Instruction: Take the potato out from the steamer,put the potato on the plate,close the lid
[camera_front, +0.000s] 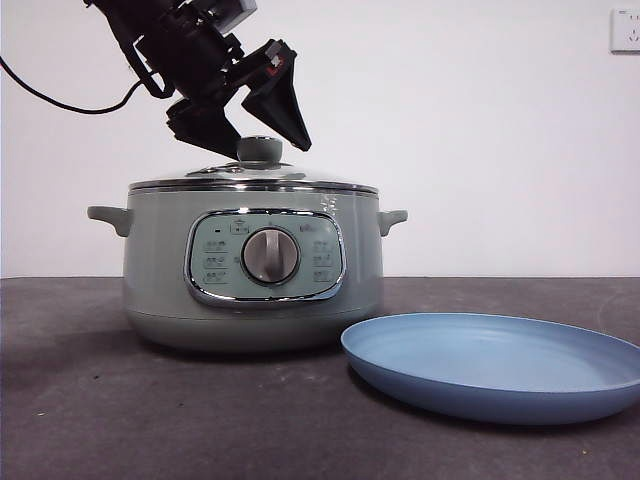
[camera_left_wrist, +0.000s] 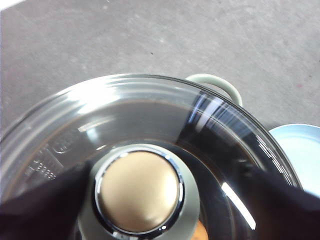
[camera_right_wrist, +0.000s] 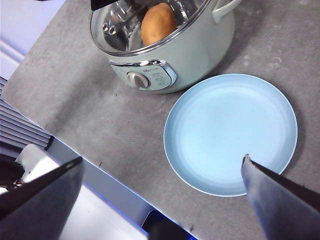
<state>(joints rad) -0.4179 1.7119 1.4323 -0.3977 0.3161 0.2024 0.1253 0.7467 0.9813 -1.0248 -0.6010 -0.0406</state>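
Nothing done yet: lid (camera_front: 255, 176) still on steamer (camera_front: 252, 262), potato (camera_right_wrist: 158, 22) inside, plate (camera_front: 500, 362) bare. Left hand (camera_front: 262, 120) released, straddling the knob (camera_left_wrist: 138, 191); right hand (camera_right_wrist: 160, 187) released, waits.

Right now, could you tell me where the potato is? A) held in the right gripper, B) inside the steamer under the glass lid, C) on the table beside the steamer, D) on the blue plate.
B: the right wrist view shows the potato through the glass lid inside the steamer, while the plate holds nothing and the right gripper hangs open and empty.
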